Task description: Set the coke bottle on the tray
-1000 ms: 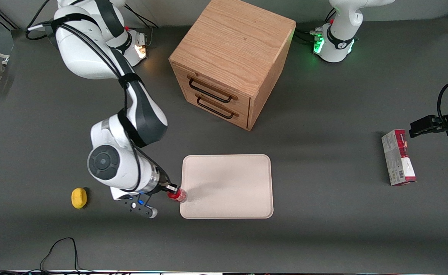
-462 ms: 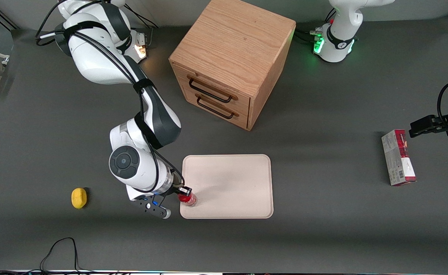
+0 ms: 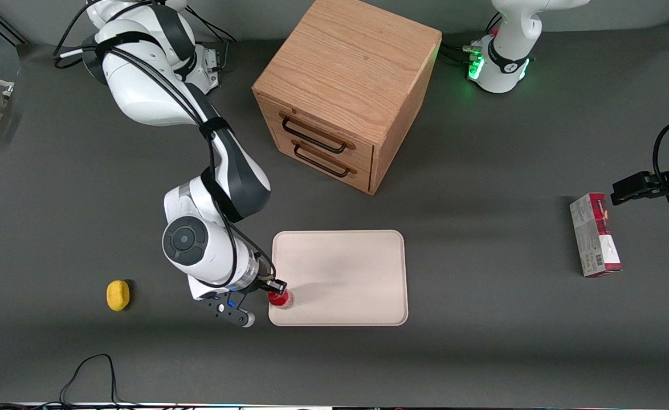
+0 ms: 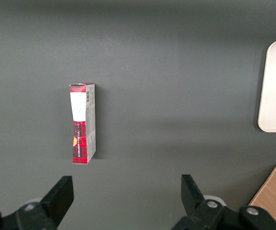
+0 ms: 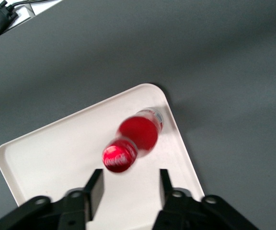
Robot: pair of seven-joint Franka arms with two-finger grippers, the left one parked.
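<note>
Dark grey matting covers the table (image 3: 482, 319), on which we see the cream tray (image 3: 346, 267) lying flat at lower centre of the front view. At the tray's corner nearest the camera and toward the working arm's end, the coke bottle (image 3: 280, 297) stands inside the rim; we make out only its red cap and shoulder here, the base being hidden beneath them. The gripper (image 3: 272, 287) hangs at the bottle's edge, its black fingertips showing beside the red cap in this view. In the right wrist view we find the bottle (image 5: 137, 139) blurred and foreshortened on the tray (image 5: 56, 158), with the two fingers (image 5: 94, 188) spread apart on either side of the cap and touching nothing, so the bottle stands free. A wooden drawer cabinet (image 3: 346, 91) sits at upper centre, farther from the camera than the tray. A yellow object (image 3: 118, 295), too small for us to identify, lies toward the working arm's end. A red-and-white carton (image 3: 595, 234) lies toward the parked arm's end.
</note>
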